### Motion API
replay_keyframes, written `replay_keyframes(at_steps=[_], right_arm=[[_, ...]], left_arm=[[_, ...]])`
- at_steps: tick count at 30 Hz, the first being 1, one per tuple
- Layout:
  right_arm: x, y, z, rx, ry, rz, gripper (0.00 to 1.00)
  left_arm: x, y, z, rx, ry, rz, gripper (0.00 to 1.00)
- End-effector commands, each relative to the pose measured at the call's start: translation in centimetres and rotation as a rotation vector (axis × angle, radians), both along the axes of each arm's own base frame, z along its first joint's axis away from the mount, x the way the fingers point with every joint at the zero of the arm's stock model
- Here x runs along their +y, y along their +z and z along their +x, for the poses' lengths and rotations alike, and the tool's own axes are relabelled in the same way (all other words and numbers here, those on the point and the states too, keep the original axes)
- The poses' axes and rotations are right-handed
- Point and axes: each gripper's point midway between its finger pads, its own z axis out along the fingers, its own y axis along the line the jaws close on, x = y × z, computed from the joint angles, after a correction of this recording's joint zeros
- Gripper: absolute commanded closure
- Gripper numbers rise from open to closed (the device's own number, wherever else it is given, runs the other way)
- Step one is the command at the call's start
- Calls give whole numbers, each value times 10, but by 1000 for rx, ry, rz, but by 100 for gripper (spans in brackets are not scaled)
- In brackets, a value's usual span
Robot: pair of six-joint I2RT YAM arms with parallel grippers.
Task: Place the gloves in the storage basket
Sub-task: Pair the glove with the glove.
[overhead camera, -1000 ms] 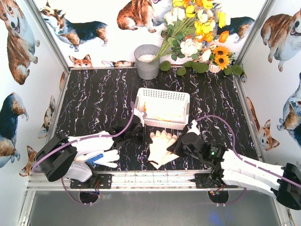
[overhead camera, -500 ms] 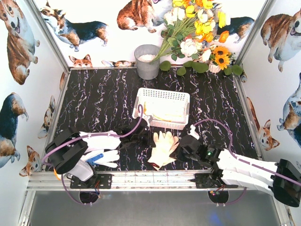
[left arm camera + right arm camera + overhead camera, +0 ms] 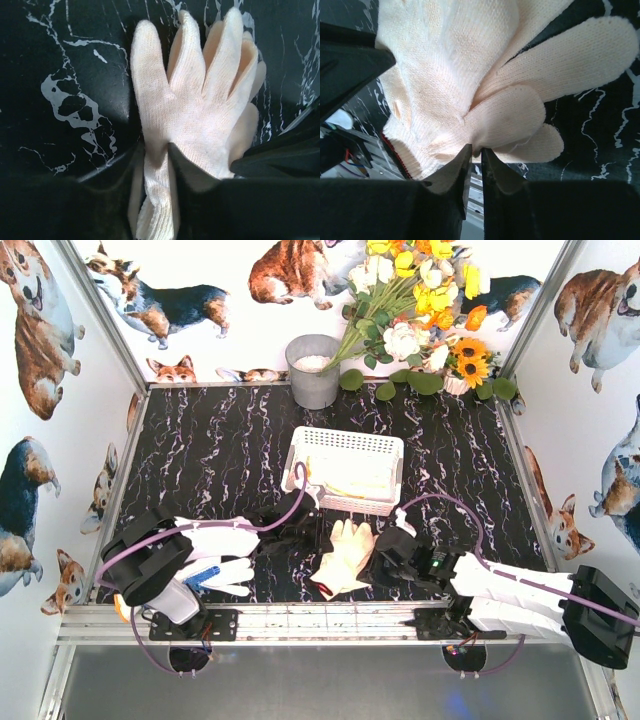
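Left gripper (image 3: 308,532): jaws clamped on a strip of the gloves (image 3: 345,552), which lie stacked on the black marble table (image 3: 210,460), just in front of the storage basket (image 3: 350,437). Right gripper (image 3: 384,554): jaws almost together, tips touching the stack.

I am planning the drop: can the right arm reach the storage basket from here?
Probably yes: the storage basket stands just beyond the right claw with nothing between; the gloves sit at its tips, not in the way.

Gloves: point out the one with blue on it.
The leftmost glove, apart from the rest: it alone shows blue. The centre pile and those in the basket look plain cream.
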Motion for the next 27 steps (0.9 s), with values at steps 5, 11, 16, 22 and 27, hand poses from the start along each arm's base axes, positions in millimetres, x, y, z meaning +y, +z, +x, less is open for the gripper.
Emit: replay_keyframes(at_steps=[5,11,16,22,27], right_arm=[[-11,40,11,-95,29,-74,55],[-35,59,23,-174,45,-170,42],[-39,52,35,-150,47,-166,43],[-33,48,56,-157,39,-111,47],[-26,48,74,-188,-8,-55,49]], left_arm=[[4,41,14,-129,5,-2,56],[16,60,1,-138,-3,-7,49],[3,62,-37,-64,-105,-60,55],[-14,58,-80,-21,-208,-61,67],[-17,42,-91,4,-222,-48,76]])
